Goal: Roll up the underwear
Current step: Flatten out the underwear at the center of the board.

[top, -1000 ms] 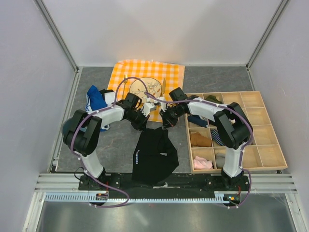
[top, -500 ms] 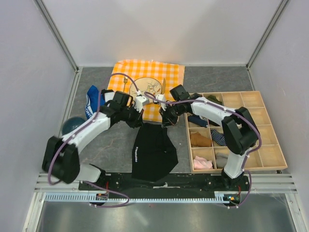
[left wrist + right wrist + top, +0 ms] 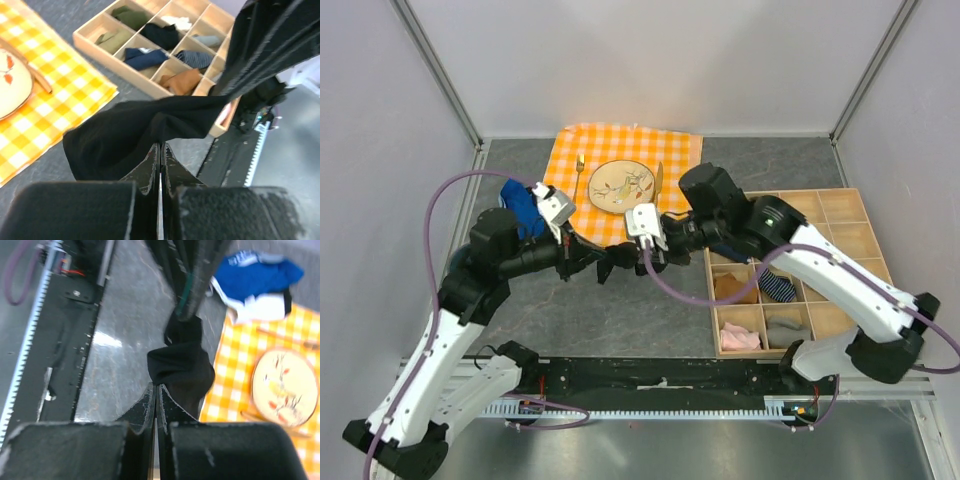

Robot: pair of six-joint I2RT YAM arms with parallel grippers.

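Underwear: black, bunched into a short wad strung between the two grippers, over the grey table just in front of the near edge of the orange checked cloth; in the wrist views it appears lifted clear of the surface. Left gripper comes in from the left with its jaws pinched together on the left end of the fabric; in the left wrist view the fingers are pressed shut, with cloth coming out right at the tips. Right gripper comes in from the right, also clamped on the fabric; in the right wrist view the jaws meet with no gap and the black wad hangs off the tips toward the other gripper. The two grippers face each other, close together. No waistband lettering readable. On the cloth: patterned plate, fork to its left, knife to its right. Blue garment with white trim lies at the cloth's left edge, behind the left arm. Wooden divided tray sits to the right, with small folded items in some compartments: tan, pink, striped.
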